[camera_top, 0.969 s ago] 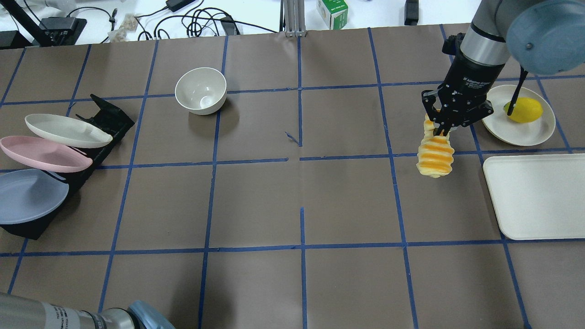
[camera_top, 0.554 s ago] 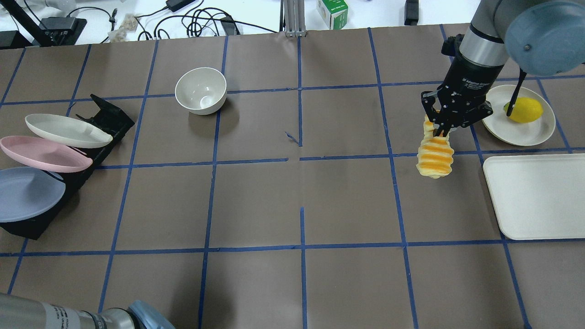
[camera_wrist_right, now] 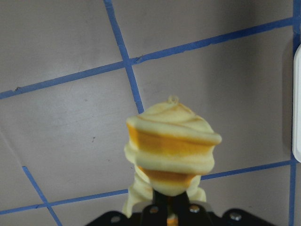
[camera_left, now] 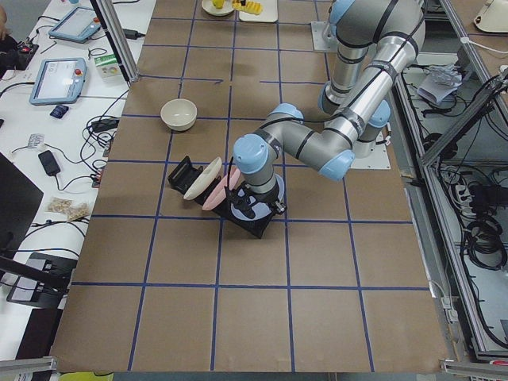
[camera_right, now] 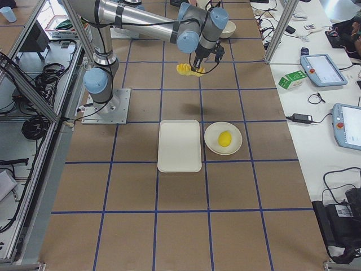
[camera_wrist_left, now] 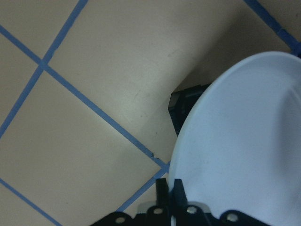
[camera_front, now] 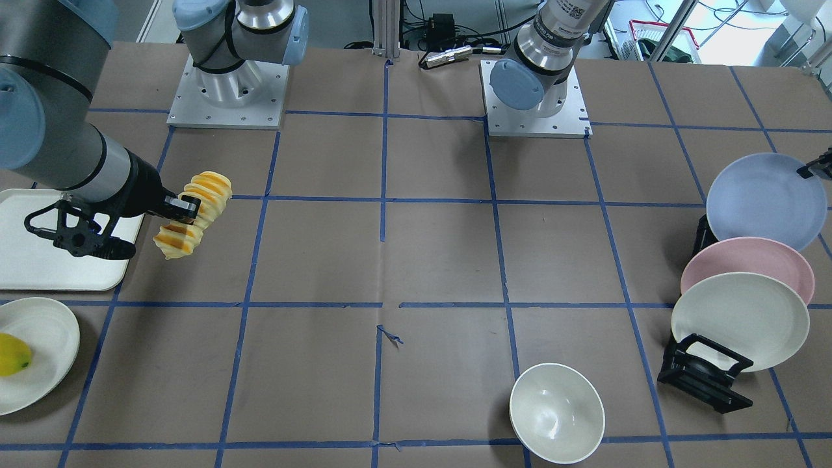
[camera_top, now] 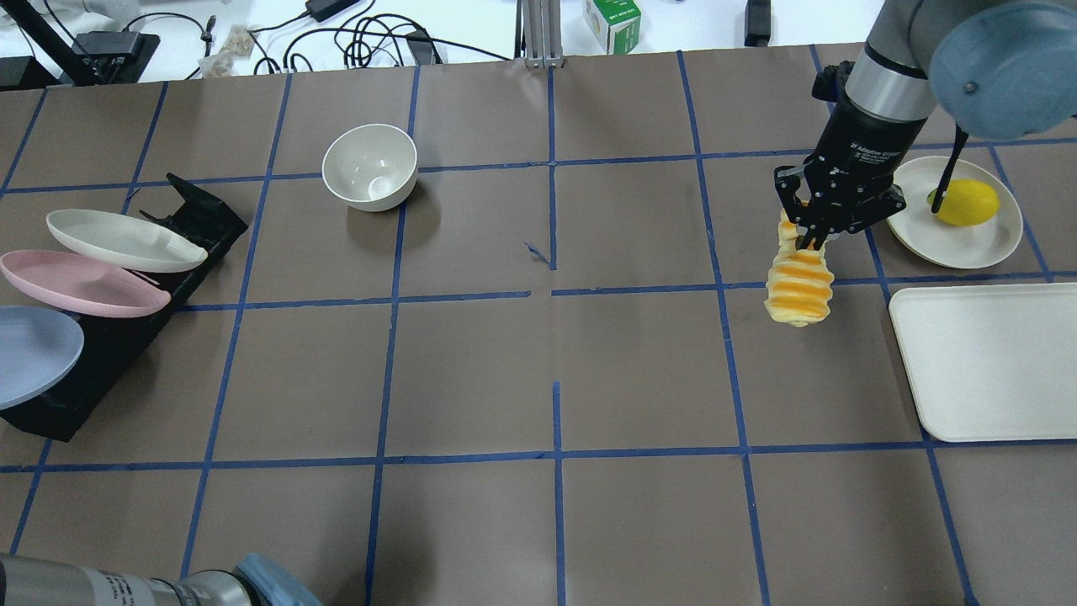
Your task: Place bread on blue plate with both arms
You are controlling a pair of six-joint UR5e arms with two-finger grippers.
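My right gripper (camera_top: 809, 238) is shut on the upper end of the bread (camera_top: 798, 288), a yellow-orange ridged loaf that hangs above the table at the right. The bread also shows in the front view (camera_front: 194, 216) and fills the right wrist view (camera_wrist_right: 171, 146). The blue plate (camera_top: 32, 353) hangs tilted above the near end of the black rack (camera_top: 118, 345) at the far left. In the left wrist view my left gripper (camera_wrist_left: 170, 213) is shut on the blue plate's rim (camera_wrist_left: 244, 155). The blue plate also shows in the front view (camera_front: 764, 201).
A pink plate (camera_top: 80, 284) and a cream plate (camera_top: 122, 240) lean in the same rack. A cream bowl (camera_top: 370, 167) stands at the far middle left. A white tray (camera_top: 993, 362) lies at the right edge, with a lemon (camera_top: 968, 202) on a cream plate (camera_top: 968, 244) behind it.
The blue plate has moved left, partly past the overhead view's edge, away from the pink plate. The right gripper and the bread have barely moved.
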